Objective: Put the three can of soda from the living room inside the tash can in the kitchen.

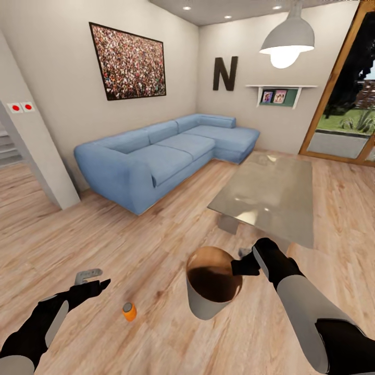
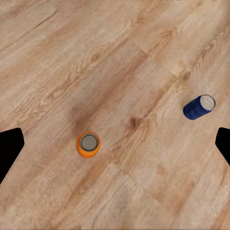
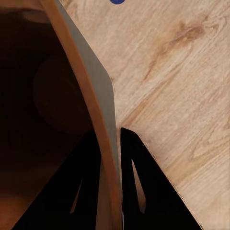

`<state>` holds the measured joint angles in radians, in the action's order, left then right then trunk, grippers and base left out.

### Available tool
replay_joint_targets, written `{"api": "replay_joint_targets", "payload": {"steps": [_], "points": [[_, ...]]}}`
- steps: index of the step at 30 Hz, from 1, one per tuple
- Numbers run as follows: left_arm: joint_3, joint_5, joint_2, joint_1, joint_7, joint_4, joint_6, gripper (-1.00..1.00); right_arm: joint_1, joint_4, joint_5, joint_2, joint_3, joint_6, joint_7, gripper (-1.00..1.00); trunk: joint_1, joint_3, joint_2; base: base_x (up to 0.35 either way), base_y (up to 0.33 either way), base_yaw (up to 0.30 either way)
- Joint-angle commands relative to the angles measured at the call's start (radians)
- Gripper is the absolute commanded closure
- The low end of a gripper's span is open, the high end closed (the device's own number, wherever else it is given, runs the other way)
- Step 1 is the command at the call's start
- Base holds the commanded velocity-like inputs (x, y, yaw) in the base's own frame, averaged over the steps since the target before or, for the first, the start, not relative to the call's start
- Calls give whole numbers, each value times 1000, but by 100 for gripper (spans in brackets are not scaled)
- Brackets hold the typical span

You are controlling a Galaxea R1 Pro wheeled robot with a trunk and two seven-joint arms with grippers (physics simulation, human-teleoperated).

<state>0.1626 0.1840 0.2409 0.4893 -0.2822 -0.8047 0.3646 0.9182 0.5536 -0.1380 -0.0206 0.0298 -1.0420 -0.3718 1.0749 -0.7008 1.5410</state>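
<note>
Our right claw (image 3: 109, 158) is pinching the wall of the tash can (image 1: 200, 304), one finger inside the glossy orange-brown rim and one on the pale grey outside, and we are carrying the bin tilted over the wooden floor (image 1: 156, 234) beside the glass coffee tabletop (image 1: 271, 192). Our left claw (image 1: 94, 278) is hanging spread, with nothing between its fingers, above an orange can of soda (image 2: 88, 144) that is standing upright on the boards; a dark blue can (image 2: 199, 106) is standing upright well apart from it. A third can we are not making out. We judge the step in hand to be picking up the orange can: we should be centring the spread fingers over it, coming straight down so as not to knock it over, closing on its sides, and keeping the bin's mouth near and upward.
</note>
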Motion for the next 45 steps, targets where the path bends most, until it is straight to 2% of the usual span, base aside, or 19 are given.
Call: {"api": "replay_joint_targets", "payload": {"steps": [1,8,18,23,29,34,41,45], "points": [[0,1,0,0,0,-1,-1,-100,0,0,37,0,2,-5,-5,100,0,0,0,0,162,-46],[0,3,-2,-2,0,-6,-2,-100,-1,-1,34,-1,3,-5,-4,100,0,1,0,0,40,-11],[0,1,-1,-1,0,-2,-1,-100,-2,-3,35,-72,3,-5,-5,100,0,1,0,0,83,-35],[0,0,0,0,0,-1,0,-100,-3,-4,36,-91,4,-5,-6,100,0,2,0,0,271,-198],[0,1,0,0,0,-1,0,-100,-4,-6,36,-100,4,-5,-5,100,0,4,0,0,304,-238],[0,1,0,0,0,-2,0,-100,-12,-11,35,-128,3,-5,-4,100,0,7,0,0,313,-248],[0,1,0,0,1,-1,-1,-100,-72,-12,37,-201,4,-5,-6,100,0,11,0,0,311,-250],[0,2,0,0,1,-1,-1,-100,-106,-12,36,-219,4,20,-6,100,0,13,0,0,308,-250]]}}
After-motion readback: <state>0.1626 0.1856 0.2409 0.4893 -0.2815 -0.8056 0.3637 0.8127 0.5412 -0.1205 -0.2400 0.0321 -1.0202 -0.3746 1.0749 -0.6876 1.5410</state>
